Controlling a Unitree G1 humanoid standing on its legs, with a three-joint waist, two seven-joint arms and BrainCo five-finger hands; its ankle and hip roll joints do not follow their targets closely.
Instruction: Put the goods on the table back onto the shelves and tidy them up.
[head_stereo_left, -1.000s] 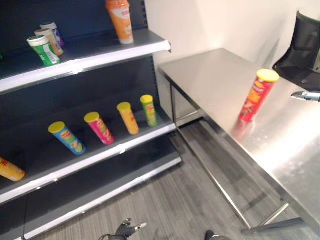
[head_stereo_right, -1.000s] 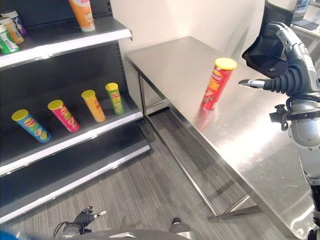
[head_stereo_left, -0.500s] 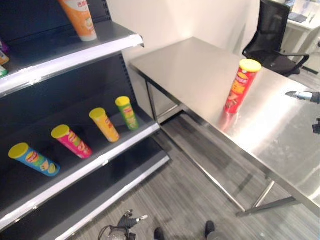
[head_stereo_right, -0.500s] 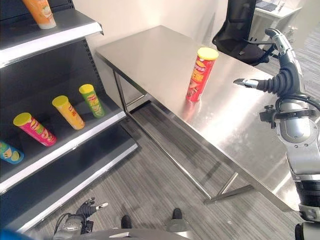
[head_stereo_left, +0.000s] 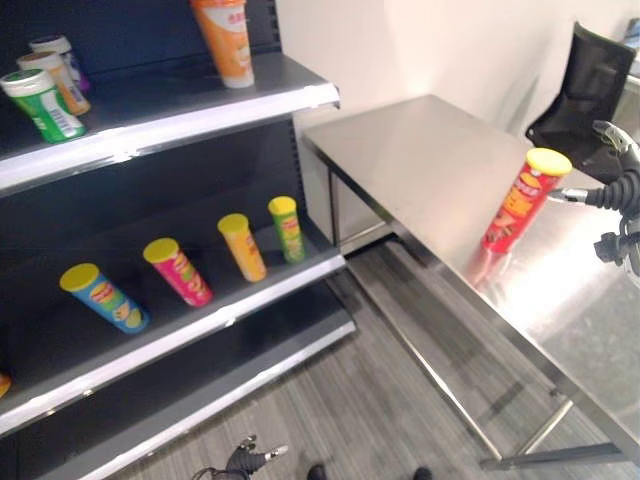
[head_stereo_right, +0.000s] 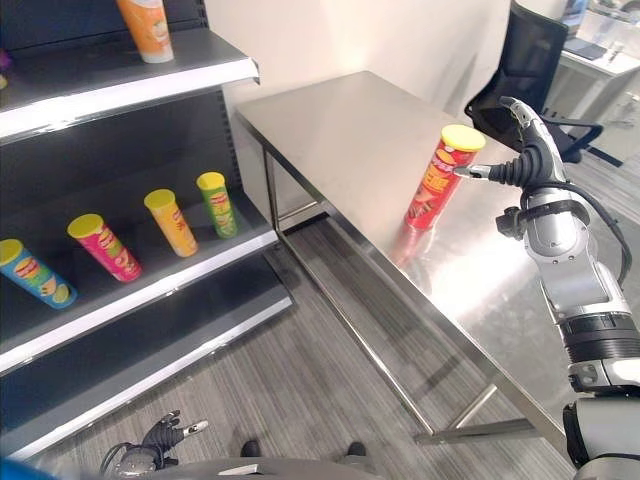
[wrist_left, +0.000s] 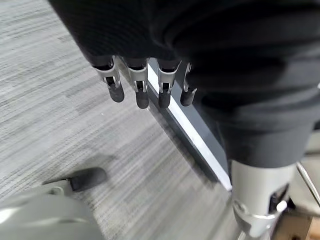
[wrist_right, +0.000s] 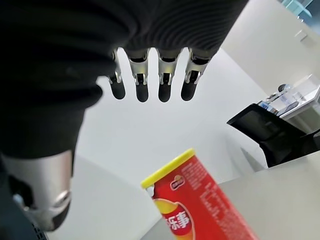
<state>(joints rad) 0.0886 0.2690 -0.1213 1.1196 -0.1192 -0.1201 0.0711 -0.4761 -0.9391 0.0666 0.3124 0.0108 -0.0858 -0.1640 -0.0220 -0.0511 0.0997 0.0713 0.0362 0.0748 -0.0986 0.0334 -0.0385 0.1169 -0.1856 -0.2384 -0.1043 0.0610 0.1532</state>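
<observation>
One red crisp can (head_stereo_right: 436, 178) with a yellow lid stands upright on the steel tabletop (head_stereo_right: 360, 130), near its front edge and well apart from the shelves. The right robot hand (head_stereo_right: 517, 160) is raised just beside the can's upper part, on the side away from the shelves; one fingertip (head_stereo_right: 464, 173) reaches to the can just below the lid, though whether it touches cannot be told. In the right wrist view the fingers (wrist_right: 150, 82) hang straight and spread, the thumb apart from them, with nothing in their grasp and the can's lid showing past them.

The left robot hand (head_stereo_right: 160, 438) hangs low over the grey plank floor (head_stereo_right: 300, 390), in front of the bottom shelf; its fingers (wrist_left: 142, 85) are relaxed and apart, holding nothing.

On the middle shelf (head_stereo_left: 200, 330) four crisp cans stand upright in a row: a blue one (head_stereo_left: 104, 297), a pink one (head_stereo_left: 177, 271), an orange one (head_stereo_left: 241, 246) and a green one (head_stereo_left: 287, 228), all with yellow lids. On the top shelf (head_stereo_left: 180, 115) stand an orange bottle (head_stereo_left: 224, 40) and, further left, a green-and-white container (head_stereo_left: 38, 103) with two more containers behind it. A black office chair (head_stereo_right: 520, 70) stands beyond the tabletop.
</observation>
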